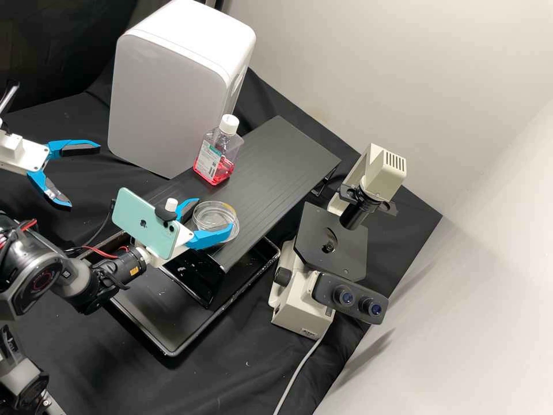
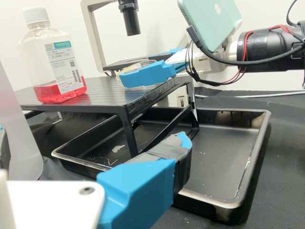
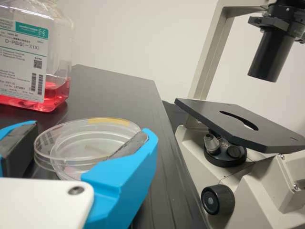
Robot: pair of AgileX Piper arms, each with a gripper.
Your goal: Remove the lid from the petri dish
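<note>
Two jaws of my right gripper (image 1: pixel 212 220) are closed on the petri dish (image 1: pixel 216 211) near the platform's (image 1: pixel 276 161) corner. Risk: gripping below the lid (image 3: pixel 90 130) lifts everything.

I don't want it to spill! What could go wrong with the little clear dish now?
1. The right gripper is around the petri dish; squeezing too low might lift the whole dish, not just the lid.
2. The dish sits near the platform's edge, so a nudge could slide it off into the tray below.
</note>
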